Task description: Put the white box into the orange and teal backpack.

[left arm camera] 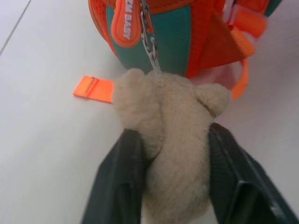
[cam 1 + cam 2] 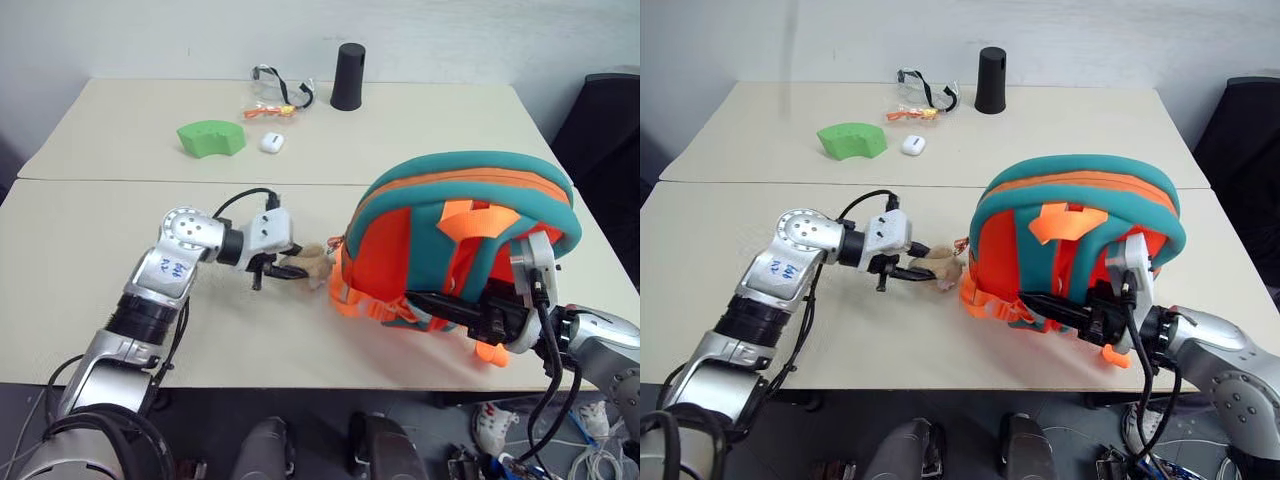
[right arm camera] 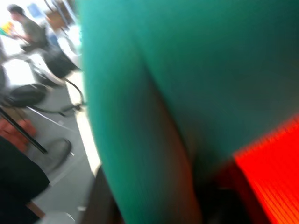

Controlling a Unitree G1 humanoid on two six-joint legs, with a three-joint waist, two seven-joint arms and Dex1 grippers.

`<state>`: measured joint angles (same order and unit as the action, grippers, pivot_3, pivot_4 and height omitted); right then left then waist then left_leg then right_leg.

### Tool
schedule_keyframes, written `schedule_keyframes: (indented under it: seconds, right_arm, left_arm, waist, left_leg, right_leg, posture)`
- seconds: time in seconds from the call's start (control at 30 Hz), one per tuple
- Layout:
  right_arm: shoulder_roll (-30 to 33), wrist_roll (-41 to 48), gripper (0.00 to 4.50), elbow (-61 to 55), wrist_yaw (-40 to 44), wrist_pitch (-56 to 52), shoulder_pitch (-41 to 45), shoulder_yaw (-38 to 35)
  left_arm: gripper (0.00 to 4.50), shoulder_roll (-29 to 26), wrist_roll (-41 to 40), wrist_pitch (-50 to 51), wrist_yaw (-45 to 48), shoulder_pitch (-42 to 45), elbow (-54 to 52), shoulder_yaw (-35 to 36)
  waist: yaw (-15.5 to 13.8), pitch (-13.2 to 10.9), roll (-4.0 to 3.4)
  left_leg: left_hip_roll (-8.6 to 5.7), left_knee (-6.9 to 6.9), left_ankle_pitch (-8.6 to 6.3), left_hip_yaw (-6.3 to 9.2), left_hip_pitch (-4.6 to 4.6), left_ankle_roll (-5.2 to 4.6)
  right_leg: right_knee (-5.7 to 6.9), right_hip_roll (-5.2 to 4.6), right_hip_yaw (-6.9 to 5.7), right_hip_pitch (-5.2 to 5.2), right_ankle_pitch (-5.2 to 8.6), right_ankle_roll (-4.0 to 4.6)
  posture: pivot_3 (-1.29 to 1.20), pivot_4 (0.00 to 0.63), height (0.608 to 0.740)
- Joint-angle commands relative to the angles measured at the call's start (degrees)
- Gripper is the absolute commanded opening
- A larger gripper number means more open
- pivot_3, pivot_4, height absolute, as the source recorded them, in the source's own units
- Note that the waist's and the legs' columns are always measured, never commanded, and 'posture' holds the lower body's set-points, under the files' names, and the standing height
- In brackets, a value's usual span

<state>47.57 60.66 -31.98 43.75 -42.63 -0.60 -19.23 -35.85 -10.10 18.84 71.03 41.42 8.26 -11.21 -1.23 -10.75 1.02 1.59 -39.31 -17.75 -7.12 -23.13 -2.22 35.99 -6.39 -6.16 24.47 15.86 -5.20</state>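
On the near right of the surface (image 2: 80,250), the orange and teal backpack (image 2: 470,235) is sitting. The left hand (image 1: 173,186) is pinching its tan plush toy (image 1: 175,135); the right hand (image 2: 455,308) is reaching under the pack, fingers slightly open.

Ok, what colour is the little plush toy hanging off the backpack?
Tan. The plush toy shows best in the left wrist view, chained to the orange and teal backpack.

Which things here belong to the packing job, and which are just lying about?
Job: orange fabric backpack with teal edging; its tan plush toy, between the left gripper's fingers.

Lying about: green curved foam block; small white earbud case; black cone-shaped cup; clear safety glasses.
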Motion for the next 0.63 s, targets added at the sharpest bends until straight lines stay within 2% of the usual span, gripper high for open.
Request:
schedule_keyframes:
  seconds: [0.03, 0.1, 0.2, 0.3, 0.4, 0.5, 0.63]
  right_arm:
    - [3.4, 0.22, 2.79, -0.14, 3.04, 0.07, -4.69, -10.58]
    - [4.86, 0.07, 3.56, 0.13, 5.26, -0.2, -8.6, -16.01]
    - [6.41, -0.19, 4.48, 1.15, 8.76, -0.94, -13.83, -23.7]
    - [8.92, -0.32, 4.5, 6.64, 15.8, -3.64, -20.03, -36.66]
    - [11.8, -0.2, 4.5, 12.27, 21.0, -5.61, -22.01, -43.98]
    - [14.54, -1.43, 4.5, 17.86, 24.1, -5.92, -21.1, -46.19]
    - [14.64, -3.58, 4.5, 21.22, 25.4, -4.42, -18.43, -42.26]
  left_arm:
    - [2.96, -4.32, -6.24, 6.9, 1.95, -2.15, -5.61, 6.0]
    - [3.61, -6.7, -9.38, 10.7, 1.95, -3.82, -7.52, 8.98]
    - [4.47, -10.04, -14.0, 16.36, 1.66, -6.52, -10.35, 14.13]
    - [4.49, -16.29, -19.79, 24.26, 1.19, -11.54, -13.31, 23.96]
    - [4.49, -22.42, -23.99, 29.37, 3.44, -16.97, -14.96, 31.45]
    - [4.49, -25.34, -26.68, 31.12, 3.01, -21.16, -15.79, 37.39]
    - [4.49, -24.58, -27.29, 31.52, -1.94, -24.17, -18.76, 40.75]
  waist:
    - [-0.11, 0.0, 0.0]
    - [-0.14, 0.0, 0.0]
    - [-0.15, 0.0, 0.0]
    - [-0.13, 0.0, 0.0]
    - [0.17, 0.0, 0.01]
    - [0.5, 0.0, 0.01]
    - [0.06, -0.01, -0.01]
  left_leg:
    - [0.0, 0.0, 0.0, 0.02, 0.0, 0.0]
    - [0.0, 0.0, 0.0, 0.04, 0.0, 0.0]
    - [0.0, 0.0, 0.0, 0.08, 0.06, 0.0]
    - [0.0, 0.01, 0.0, 0.13, 0.05, 0.0]
    - [0.0, 0.04, -0.01, 0.12, 0.07, 0.01]
    - [0.06, 0.08, -0.06, 0.12, 0.19, 0.07]
    - [0.15, 0.26, -0.47, 0.25, 0.9, -0.02]
  right_leg:
    - [-0.01, 0.0, 0.01, -0.01, 0.0, 0.0]
    - [-0.02, -0.02, 0.03, -0.04, 0.0, 0.0]
    - [-0.05, -0.02, 0.05, -0.12, 0.0, 0.0]
    - [-0.07, -0.05, 0.19, -0.14, 0.0, 0.0]
    - [-0.16, -0.06, 0.2, -0.14, 0.01, 0.02]
    - [-0.32, -0.11, 0.2, -0.19, 0.05, 0.09]
    - [-0.52, -0.3, 0.21, -0.87, 0.15, 0.26]
  posture:
    - [0.0, 0.15, 0.74]
    - [0.0, 0.15, 0.74]
    - [0.0, 0.15, 0.74]
    - [0.0, 0.15, 0.74]
    - [0.0, 0.15, 0.74]
    - [0.0, 0.15, 0.74]
    - [0.0, 0.15, 0.74]
